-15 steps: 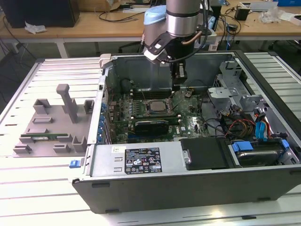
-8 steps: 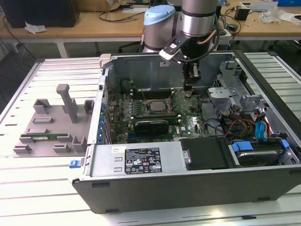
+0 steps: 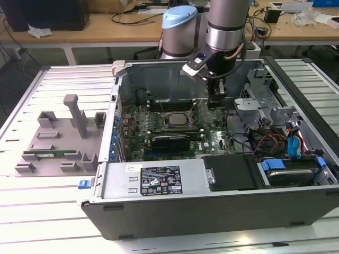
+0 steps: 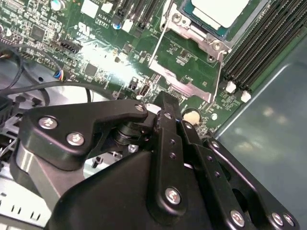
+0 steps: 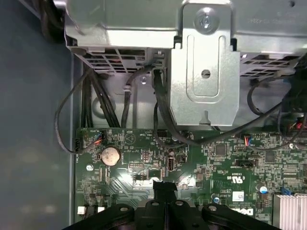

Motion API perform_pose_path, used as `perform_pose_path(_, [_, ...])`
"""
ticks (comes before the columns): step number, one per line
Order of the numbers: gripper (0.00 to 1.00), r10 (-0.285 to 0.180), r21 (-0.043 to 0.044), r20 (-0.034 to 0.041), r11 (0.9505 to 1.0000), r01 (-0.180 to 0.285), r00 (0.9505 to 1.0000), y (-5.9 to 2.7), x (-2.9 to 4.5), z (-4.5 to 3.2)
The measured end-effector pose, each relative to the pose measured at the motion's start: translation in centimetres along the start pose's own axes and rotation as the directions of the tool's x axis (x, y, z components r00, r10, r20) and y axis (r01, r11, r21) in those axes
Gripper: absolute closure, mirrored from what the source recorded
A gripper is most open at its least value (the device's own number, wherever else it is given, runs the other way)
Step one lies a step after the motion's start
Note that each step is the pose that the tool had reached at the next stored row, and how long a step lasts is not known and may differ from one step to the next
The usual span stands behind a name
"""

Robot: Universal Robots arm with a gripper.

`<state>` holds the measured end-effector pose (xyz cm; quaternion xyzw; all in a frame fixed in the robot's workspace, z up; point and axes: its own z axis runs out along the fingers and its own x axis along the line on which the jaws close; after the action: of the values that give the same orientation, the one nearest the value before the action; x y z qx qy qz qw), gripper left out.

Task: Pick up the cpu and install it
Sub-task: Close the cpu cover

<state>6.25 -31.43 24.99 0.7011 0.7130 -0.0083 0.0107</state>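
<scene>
Silver cpu point(image 4: 217, 10) lies seated just beyond the pincer point(image 4: 162, 101), pressed together and empty; any push should be gentle, square

I operate in a robotics lab: open computer case point(image 3: 212, 211) on a slatted aluminium bench point(image 3: 53, 211), cable-strewn wooden desks point(image 3: 106, 29) behind.

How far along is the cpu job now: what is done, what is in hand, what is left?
Done: the cpu already sits in place on the motherboard. In hand: nothing; the gripper is shut and empty, just above the board beside it. Left: the metal socket frame looks open, not clamped over the chip.
</scene>
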Motion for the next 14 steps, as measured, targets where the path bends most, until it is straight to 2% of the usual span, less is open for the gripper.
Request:
perform_pose_path(8, [0.89, 0.000, 0.0002, -0.0002, 1.0000, 0.000, 1.0000, -0.11, 0.00, 0.06])
perform_pose_path(10, [0.89, 0.000, 0.0002, -0.0002, 1.0000, 0.000, 1.0000, -0.38, 0.01, 0.06])
perform_pose_path(14, [0.89, 0.000, 0.0002, -0.0002, 1.0000, 0.000, 1.0000, -1.45, 0.03, 0.05])
